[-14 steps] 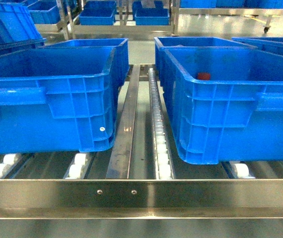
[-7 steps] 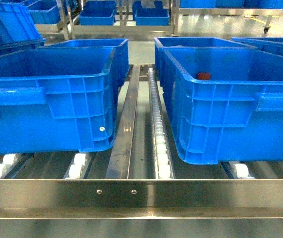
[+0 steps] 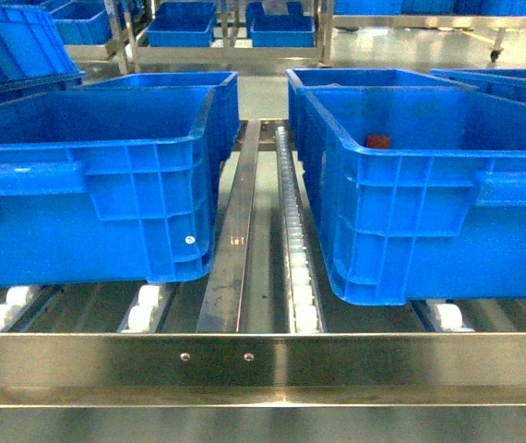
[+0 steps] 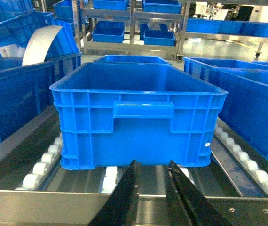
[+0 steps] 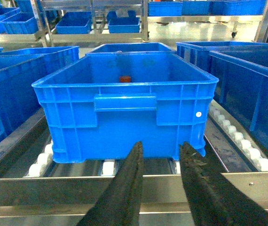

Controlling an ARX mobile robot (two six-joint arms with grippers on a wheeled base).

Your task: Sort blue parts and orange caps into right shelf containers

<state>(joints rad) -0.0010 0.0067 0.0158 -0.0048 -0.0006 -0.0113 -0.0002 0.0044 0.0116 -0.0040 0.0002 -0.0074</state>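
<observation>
Looking forward from the head camera, two large blue crates sit side by side on the shelf [image 3: 263, 362], a steel rack with a broad front rail and rows of white rollers [image 3: 292, 235]. The left crate [image 3: 88, 185] shows no contents from this angle. The right crate [image 3: 429, 185] holds one orange cap [image 3: 378, 142], visible near its far inner wall as a small reddish-orange cylinder. More blue crates stand behind both and on racks farther back. Neither end effector appears in this view, and no blue part can be seen.

From the left wrist camera, the left end effector [image 4: 152, 186] hangs low in front of the shelf rail, its two dark fingers [image 4: 127, 193] narrowly parted with nothing between them. Straight ahead is the left crate [image 4: 138, 122], resting on rollers; the visible part of its interior looks bare.

From the right wrist camera, the right end effector [image 5: 161, 172] sits just before the rail, fingers [image 5: 129, 183] parted a little wider than the left pair and holding nothing. Beyond it stands the right crate [image 5: 124, 117], and the orange cap [image 5: 124, 79] rests on its floor toward the far wall.

Compared with the head pictures from half a second and a second earlier, nothing differs: both crates and the cap keep the same places.
</observation>
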